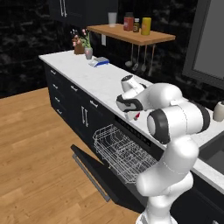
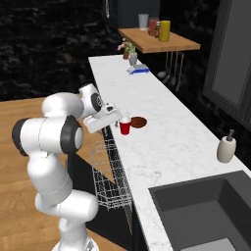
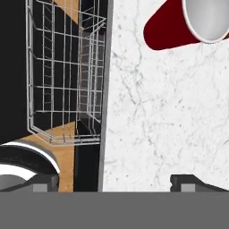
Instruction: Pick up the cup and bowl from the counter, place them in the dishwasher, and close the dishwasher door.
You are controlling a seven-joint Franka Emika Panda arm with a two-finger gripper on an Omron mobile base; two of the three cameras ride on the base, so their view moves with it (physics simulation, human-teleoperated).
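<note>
While unloaded, wire rack beside cup.

A kitchen in a home.
There is a long white marble counter, a dark sink, a black dishwasher with a white wire rack, and a wooden shelf with jars.

Black stone walls close in the kitchen, and warm wooden plank flooring runs along the front of dark drawer cabinets with silver handles. A wooden shelf juts from the wall with jars and a pale tumbler on it. Utensils hang underneath. A grey window sits above a dark sink.
</note>
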